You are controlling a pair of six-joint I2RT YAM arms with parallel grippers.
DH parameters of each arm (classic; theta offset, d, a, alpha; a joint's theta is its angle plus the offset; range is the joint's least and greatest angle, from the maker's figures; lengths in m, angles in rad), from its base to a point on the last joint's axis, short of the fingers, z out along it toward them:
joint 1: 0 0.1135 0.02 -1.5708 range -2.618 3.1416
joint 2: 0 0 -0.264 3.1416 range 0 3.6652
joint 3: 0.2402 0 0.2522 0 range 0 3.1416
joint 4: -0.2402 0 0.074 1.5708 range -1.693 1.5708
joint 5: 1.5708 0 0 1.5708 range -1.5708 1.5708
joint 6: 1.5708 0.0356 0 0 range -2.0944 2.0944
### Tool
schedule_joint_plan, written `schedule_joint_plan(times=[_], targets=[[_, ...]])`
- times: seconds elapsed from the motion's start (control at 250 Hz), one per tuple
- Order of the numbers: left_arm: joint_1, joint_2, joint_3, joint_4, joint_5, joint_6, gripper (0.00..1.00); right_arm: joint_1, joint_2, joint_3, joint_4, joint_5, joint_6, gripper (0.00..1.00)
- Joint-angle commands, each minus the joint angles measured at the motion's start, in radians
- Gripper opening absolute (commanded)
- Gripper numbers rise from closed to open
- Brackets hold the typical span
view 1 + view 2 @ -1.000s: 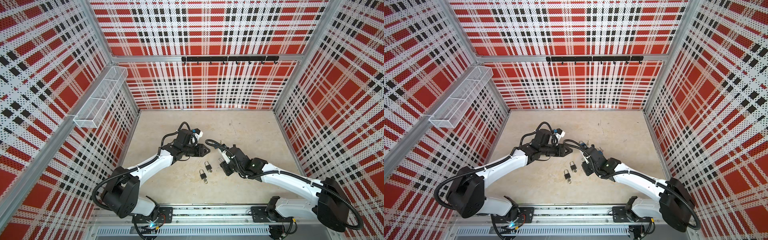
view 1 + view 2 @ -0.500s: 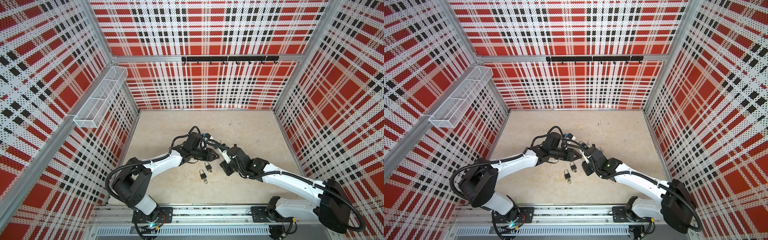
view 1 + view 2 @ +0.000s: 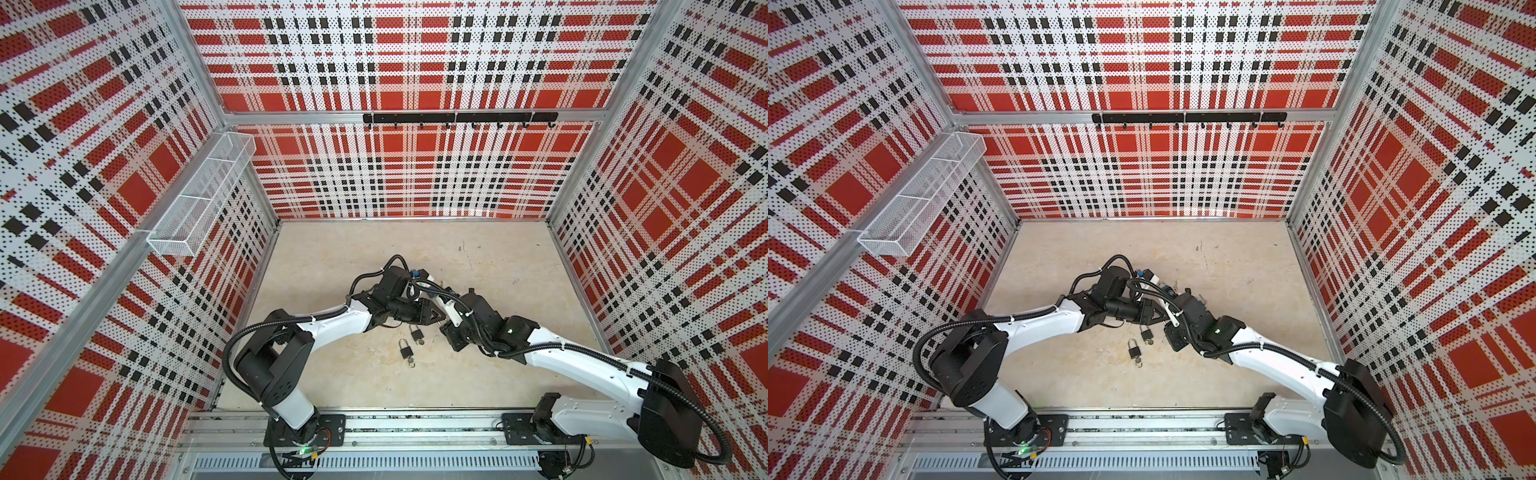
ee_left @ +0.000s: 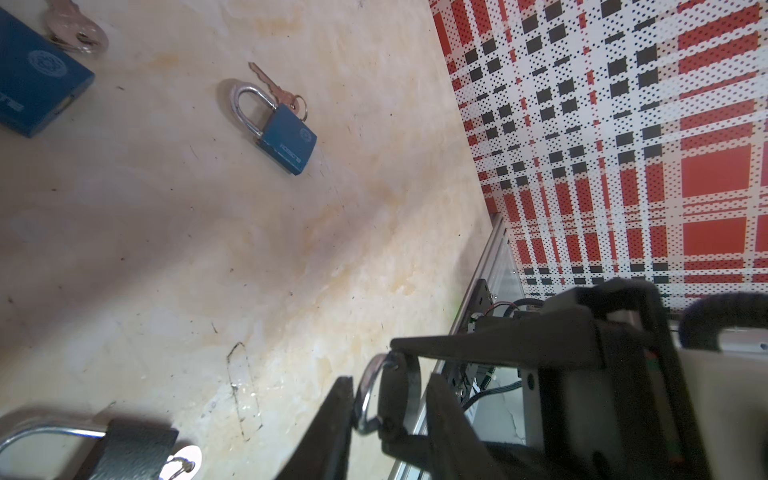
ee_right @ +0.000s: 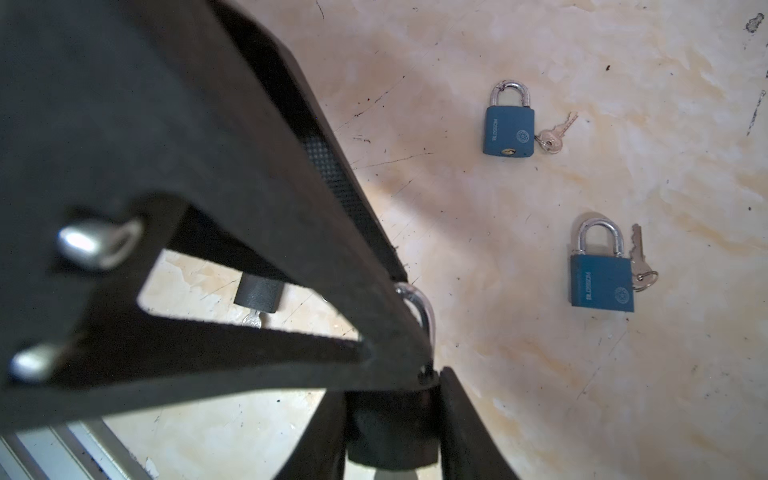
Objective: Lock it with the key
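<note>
Two arms meet over mid-table with a black padlock [image 5: 390, 432] between them. My right gripper [image 5: 390, 399] pinches the padlock's body, one finger on each side. The shackle [image 4: 366, 395] sticks out of that grasp toward my left gripper [image 4: 386, 382], so the lock's long axis runs gripper to gripper. The left gripper is the nearer one to the shackle. The left fingers [image 4: 336, 415] stand part spread, one on each side of the shackle and the top of the body. I cannot tell whether they press on it or merely straddle it. My reading is that the coming move turns on that line: the left works along it while the right holds the body square.

The held lock's key is hard to make out. A silver sliver [image 5: 395, 473] below the body in the right wrist view may be it, but the frame edge cuts it off. From above, the two grippers hide all of the held lock but a bit of its shackle.

Two more black padlocks [image 3: 415, 333] lie on the table [image 3: 498, 257] just beside the grippers on the near side, each with a key at its base. Two blue padlocks [image 5: 509, 131], with keys beside them, lie on the far side and are mostly masked by the arms in both top views.
</note>
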Motion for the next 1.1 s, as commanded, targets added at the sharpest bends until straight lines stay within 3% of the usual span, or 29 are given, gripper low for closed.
schedule_joint_plan(times=[0.0, 0.388, 0.5, 0.636, 0.716, 0.804, 0.92, 1.096], targets=[[-0.010, 0.015, 0.034, 0.032, 0.020, -0.007, 0.33, -0.003, -0.018, 0.031, 0.031, 0.005, -0.018, 0.21], [-0.014, 0.033, 0.036, 0.032, 0.022, -0.007, 0.26, -0.004, -0.023, 0.033, 0.029, 0.004, -0.017, 0.21], [-0.014, 0.038, 0.036, 0.033, 0.018, -0.007, 0.18, -0.003, -0.027, 0.035, 0.027, 0.003, -0.016, 0.20], [-0.014, 0.045, 0.041, 0.035, 0.019, -0.010, 0.00, -0.003, -0.035, 0.034, 0.029, 0.007, -0.015, 0.21], [-0.014, 0.051, 0.040, 0.039, 0.007, -0.014, 0.00, -0.004, -0.041, 0.031, 0.030, 0.011, -0.008, 0.21], [-0.013, 0.054, 0.039, 0.053, -0.003, -0.029, 0.00, -0.005, -0.045, 0.019, 0.048, 0.008, 0.005, 0.26], [-0.010, 0.041, 0.024, 0.094, -0.031, -0.068, 0.00, -0.027, -0.066, -0.004, 0.082, -0.037, 0.046, 0.45], [0.000, 0.004, 0.001, 0.161, -0.146, -0.149, 0.00, -0.114, -0.176, -0.087, 0.176, -0.130, 0.102, 0.51]])
